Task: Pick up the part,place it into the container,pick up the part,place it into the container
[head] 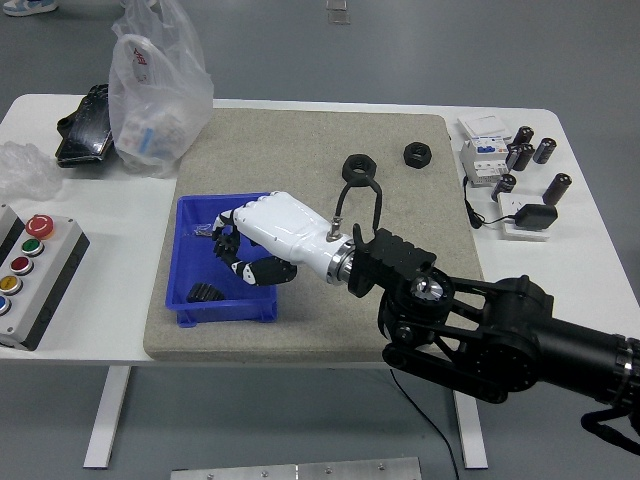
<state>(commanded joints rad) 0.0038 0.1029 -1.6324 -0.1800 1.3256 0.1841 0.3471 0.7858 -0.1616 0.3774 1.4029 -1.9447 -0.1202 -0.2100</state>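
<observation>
My right hand, white with black finger joints, reaches in over the blue bin on the grey mat. Its fingers are curled around a small black part, held well above the bin's floor. A black part lies in the bin's near left corner and a small dark piece lies near its far left. Two black nuts lie on the mat at the back right. My left hand is not in view.
A clear plastic bag and a black object sit at the back left. A button box stands at the left edge. A white electrical unit, several dark cylinders and a black adapter lie at the right.
</observation>
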